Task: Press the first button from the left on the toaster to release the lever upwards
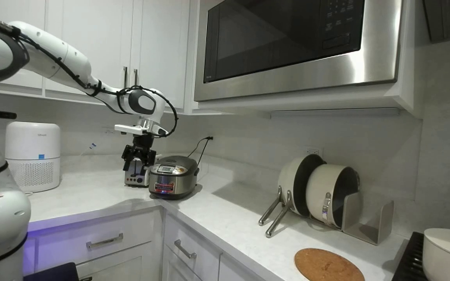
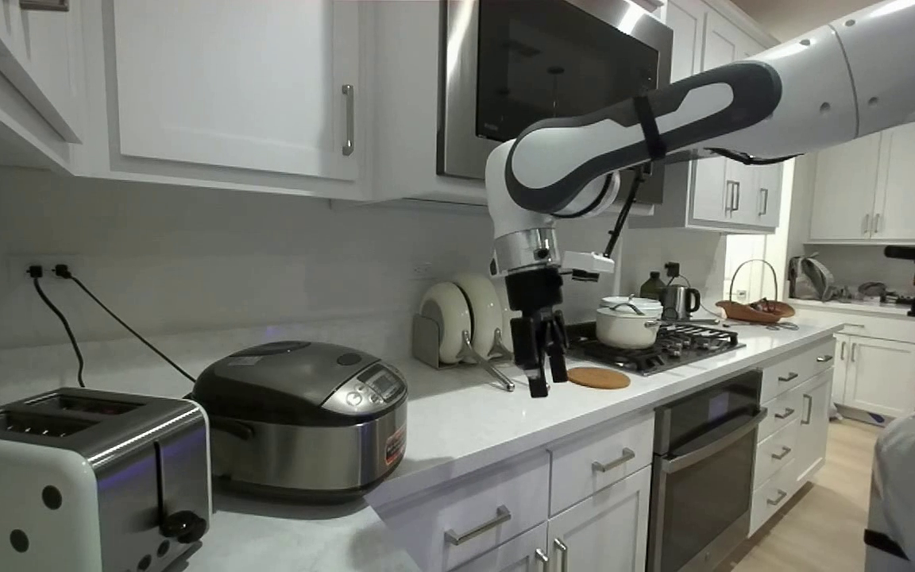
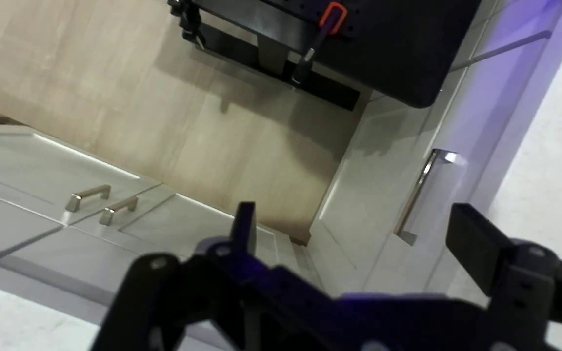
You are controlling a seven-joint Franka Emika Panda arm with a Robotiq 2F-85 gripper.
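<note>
The toaster point(image 2: 68, 477) stands on the tabletop point(image 2: 299, 540) just beside the rice cooker point(image 2: 299, 437), near the inner corner and set back from the front edge; its front buttons point(image 2: 163, 548) face that edge, presumably so that they can be reached. The lever point(image 2: 183, 526) sits low in its slot, so the release looks not yet done. Both appliances probably crowd this corner for the wall outlet point(image 2: 48, 263), from which dark cords point(image 2: 68, 326) drop behind them. The end effector point(image 3: 353, 219) is released, fingers point(image 3: 473, 243) spread wide around nothing; it hangs pointing down, well apart from the toaster, with floor point(image 3: 222, 161) beneath it beyond the front edge. Pressing one small button probably calls for a narrower tip. Toward the back edge, pans point(image 1: 322, 187) stand upright in a rack point(image 1: 352, 212), handles point(image 1: 279, 215) facing the front edge, likely for easy grasping.
</note>
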